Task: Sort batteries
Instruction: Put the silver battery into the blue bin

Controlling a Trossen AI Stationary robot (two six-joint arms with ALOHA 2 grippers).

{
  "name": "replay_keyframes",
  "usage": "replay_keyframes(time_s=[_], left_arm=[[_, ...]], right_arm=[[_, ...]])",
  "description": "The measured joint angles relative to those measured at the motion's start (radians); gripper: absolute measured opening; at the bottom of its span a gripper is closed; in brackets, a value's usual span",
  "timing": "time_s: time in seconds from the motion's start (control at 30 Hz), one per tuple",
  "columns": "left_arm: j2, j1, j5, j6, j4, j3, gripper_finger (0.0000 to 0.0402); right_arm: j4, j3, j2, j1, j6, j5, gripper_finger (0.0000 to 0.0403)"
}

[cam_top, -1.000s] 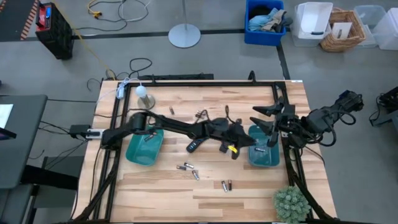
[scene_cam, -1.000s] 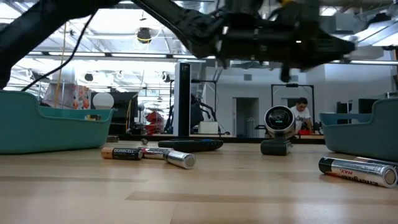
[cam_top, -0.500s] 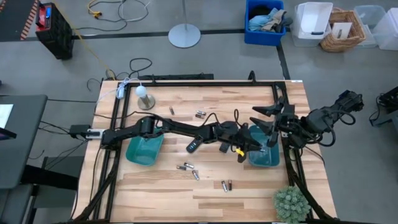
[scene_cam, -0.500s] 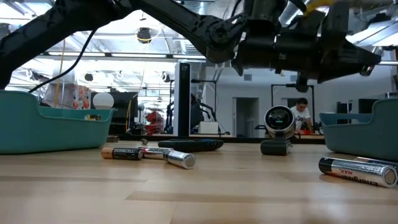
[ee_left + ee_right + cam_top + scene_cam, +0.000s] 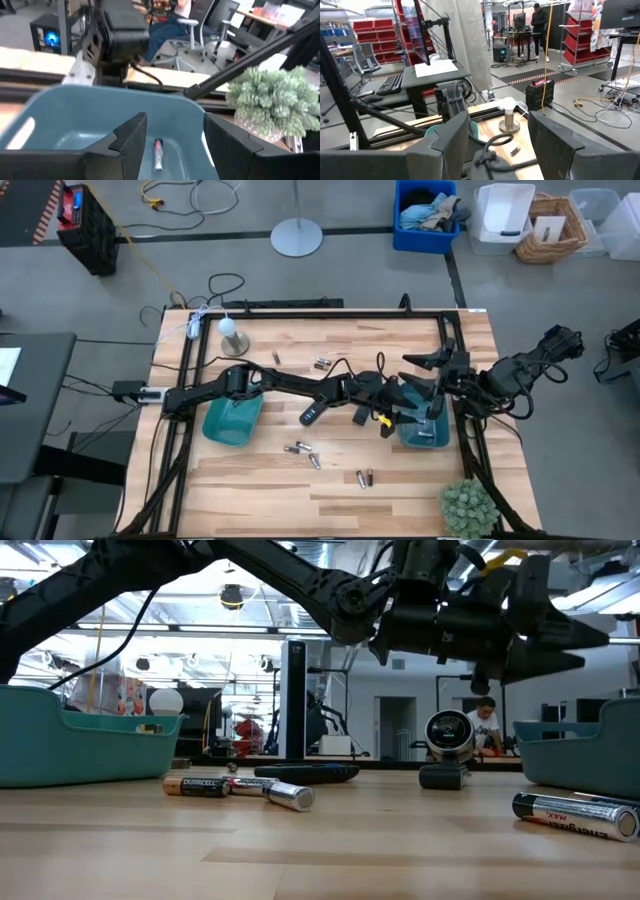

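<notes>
My left arm reaches across the table, and my left gripper (image 5: 410, 408) (image 5: 175, 127) hangs open over the right teal tray (image 5: 424, 430). Straight below its fingers one battery (image 5: 158, 154) lies on the tray floor. More batteries lie loose on the wood: three near the middle, a pair (image 5: 364, 477) nearer the front edge, and others (image 5: 321, 364) farther back. In the low view three (image 5: 197, 785) (image 5: 290, 796) show at the left and two (image 5: 575, 813) at the right. My right gripper (image 5: 416, 372) (image 5: 497, 130) waits open just beyond the right tray.
A second teal tray (image 5: 232, 418) stands at the left under my left arm. A black remote (image 5: 312, 415) and a webcam (image 5: 447, 735) lie mid-table. A small white lamp (image 5: 232, 332) stands at the far left and a potted plant (image 5: 468, 505) at the front right corner.
My left gripper has moved toward the table's right edge, over the right teal tray, and its fingers have spread open. My right arm has kept still.
</notes>
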Motion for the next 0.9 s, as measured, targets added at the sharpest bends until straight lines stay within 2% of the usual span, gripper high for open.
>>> replay_keyframes(time_s=[0.23, 0.5, 0.67, 0.8, 0.9], left_arm=[[0.0, 0.016, 0.0, 0.014, 0.015, -0.002, 0.0141], [-0.078, 0.022, -0.014, 0.149, -0.137, -0.003, 0.001], [-0.133, 0.017, -0.045, 0.218, -0.25, -0.003, 0.0001], [-0.162, 0.003, -0.059, 0.24, -0.28, -0.003, 0.0001], [-0.204, 0.0, -0.076, 0.228, -0.215, -0.093, 0.0001]], right_arm=[[-0.001, 0.0, 0.004, 0.047, -0.001, -0.001, 0.0221], [-0.032, 0.0, 0.004, 0.077, 0.002, -0.001, 0.0221], [-0.075, 0.0, 0.004, 0.076, 0.022, 0.0, 0.0221], [-0.079, 0.0, 0.007, 0.076, 0.022, 0.0, 0.0221], [-0.087, 0.0, 0.009, 0.078, 0.023, 0.0, 0.0221]])
